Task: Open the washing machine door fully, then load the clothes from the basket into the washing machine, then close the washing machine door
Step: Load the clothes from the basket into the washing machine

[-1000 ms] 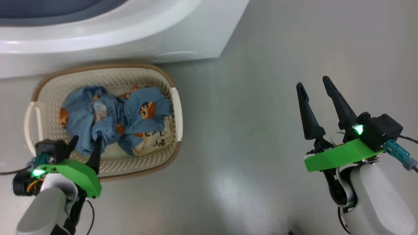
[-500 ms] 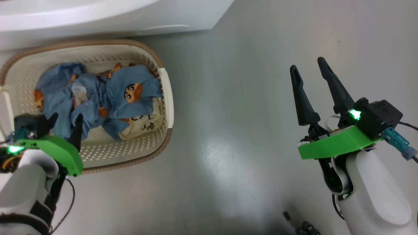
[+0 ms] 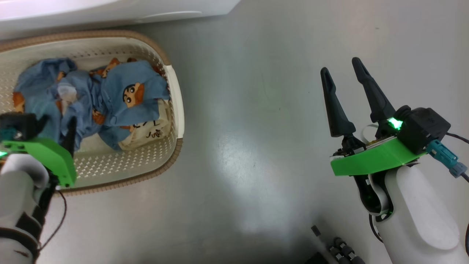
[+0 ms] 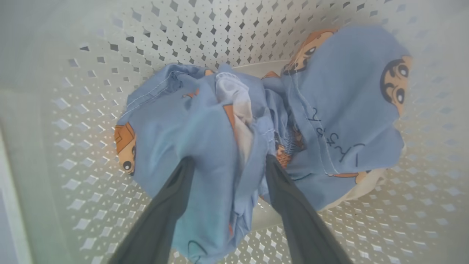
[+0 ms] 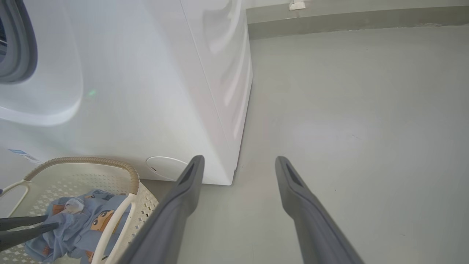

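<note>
Since a second ago the head camera has swung, so everything sits further left and higher in its view, while the left gripper [image 4: 229, 161] has moved down toward the laundry. Behind the basket [image 3: 121, 165] stands the washing machine [image 5: 146, 91], white and boxy, with a grey gasket [image 5: 22, 47] at its opening, a round cover [image 5: 165, 168] low on its front and a small blue label [image 5: 20, 154] too small to read. Grey floor [image 3: 256, 110] spreads to the right of the basket. The basket is cream, perforated, with a brown woven-look rim and pale side handles, and it stands just in front of the machine. Inside it lie the clothes [image 3: 110, 99], crumpled light blue and cream fabric printed with orange-brown cartoon faces; dark handwritten-style characters [image 3: 152, 128] on the cream part cannot be read. The left gripper's fingers are spread, their tips just above the blue cloth with nothing between them yet. Well to the right of the basket the right gripper [image 3: 340, 65] hangs over bare floor, fingers apart and holding nothing.
</note>
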Robot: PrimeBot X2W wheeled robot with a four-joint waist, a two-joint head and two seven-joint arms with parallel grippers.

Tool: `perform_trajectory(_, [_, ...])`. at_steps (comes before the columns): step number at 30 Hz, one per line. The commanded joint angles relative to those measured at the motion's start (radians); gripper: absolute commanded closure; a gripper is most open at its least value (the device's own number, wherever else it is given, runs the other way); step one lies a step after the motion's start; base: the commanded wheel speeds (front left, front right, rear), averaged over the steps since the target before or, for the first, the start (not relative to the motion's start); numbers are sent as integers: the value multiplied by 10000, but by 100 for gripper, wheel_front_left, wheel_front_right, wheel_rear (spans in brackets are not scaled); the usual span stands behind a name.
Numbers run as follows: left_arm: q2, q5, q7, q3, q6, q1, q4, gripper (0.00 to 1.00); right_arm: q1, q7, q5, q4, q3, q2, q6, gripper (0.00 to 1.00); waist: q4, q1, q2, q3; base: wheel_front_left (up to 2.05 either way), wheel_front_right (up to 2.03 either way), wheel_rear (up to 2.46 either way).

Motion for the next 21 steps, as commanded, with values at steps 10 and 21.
perform_trajectory(10, [691,-198,373,-111,8,-373,200,70,-49,-90,-90,-322,311,151,44,0,-196,0,-1,419,0,0,0])
perform_trajectory(21, [605,-613,364,-334,8,-361,244,100,-90,-90,-94,-190,272,192,44,0,-147,0,-1,47,0,0,0])
